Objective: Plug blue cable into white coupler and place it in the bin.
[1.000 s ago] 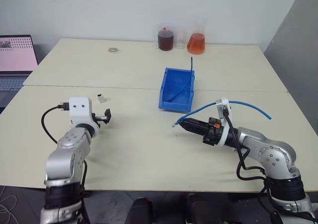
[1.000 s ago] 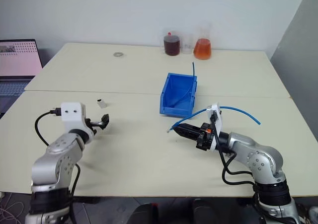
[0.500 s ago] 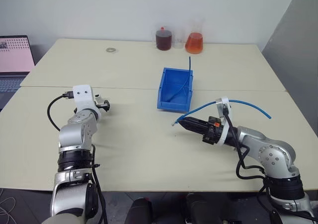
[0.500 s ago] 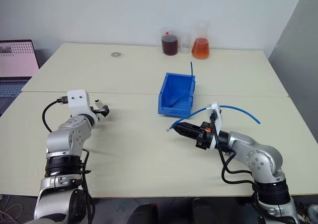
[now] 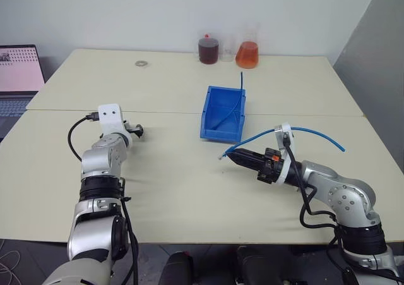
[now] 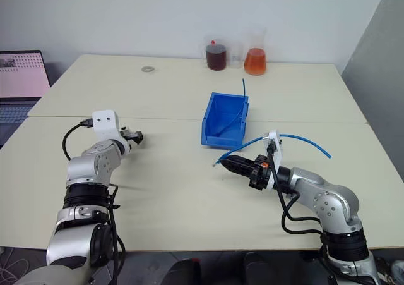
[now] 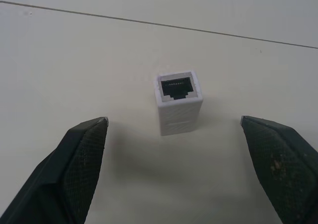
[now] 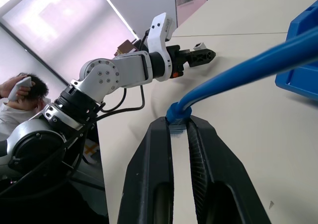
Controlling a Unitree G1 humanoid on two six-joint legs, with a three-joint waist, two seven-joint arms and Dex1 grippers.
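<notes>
Two head views tell the same story: over the last second the left gripper [image 5: 135, 131] has reached forward across the table [image 5: 183, 190] to where the white coupler lay, while the right gripper [image 5: 232, 158] has kept still, clamped on the blue cable [image 5: 309, 132] near its plug end. The bin [image 5: 222, 114] stands just beyond the right gripper, with another thin blue cable [image 5: 240, 81] sticking out of it.

From the left wrist view, the white coupler [image 7: 178, 102] stands on the table between the wide-spread fingers [image 7: 79, 164], its dark socket facing the camera, untouched. Closing on it looks like the next step.

From the right wrist view, the narrow fingers [image 8: 149, 179] pinch the cable's plug end, which points toward the left arm, ready for mating once the coupler is lifted.
</notes>
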